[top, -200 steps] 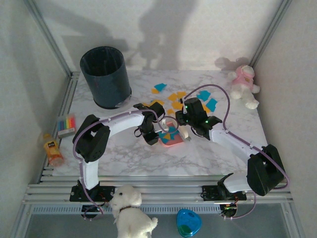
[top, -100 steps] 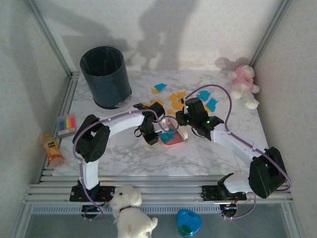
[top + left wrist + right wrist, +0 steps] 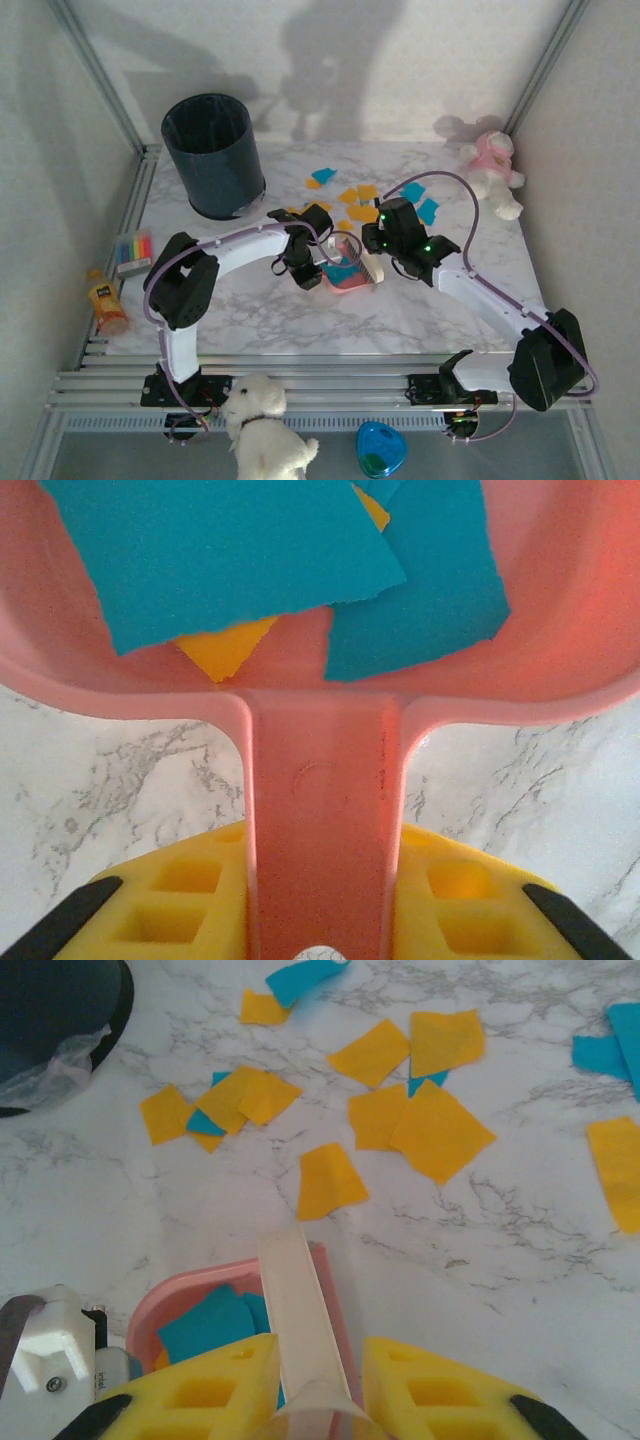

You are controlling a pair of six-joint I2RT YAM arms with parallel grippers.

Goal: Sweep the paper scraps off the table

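**Pan and brush gripped, most scraps beyond them**

The left gripper (image 3: 320, 905) is clamped on the handle of the pink dustpan (image 3: 322, 780); the handle runs straight out between its yellow fingers (image 3: 180, 900). Teal and orange scraps (image 3: 220, 550) lie inside the pan, just past the handle's root, clear of the fingers.

The right gripper (image 3: 315, 1390) is closed on the white brush (image 3: 295, 1310), which sticks out forward between its fingers (image 3: 440, 1395) and crosses the pan's far rim. From above, the brush (image 3: 372, 267) stands at the pan's right side, with the two grippers (image 3: 303, 268) (image 3: 380, 255) facing each other across it.

The remaining scraps (image 3: 440, 1140) lie loose on the table (image 3: 520, 1270), ahead of the right fingers and apart from them (the nearest orange piece sits just beyond the brush tip). From above they spread from mid-table toward the back right (image 3: 355, 195), to the right of the dark bin (image 3: 212, 150).
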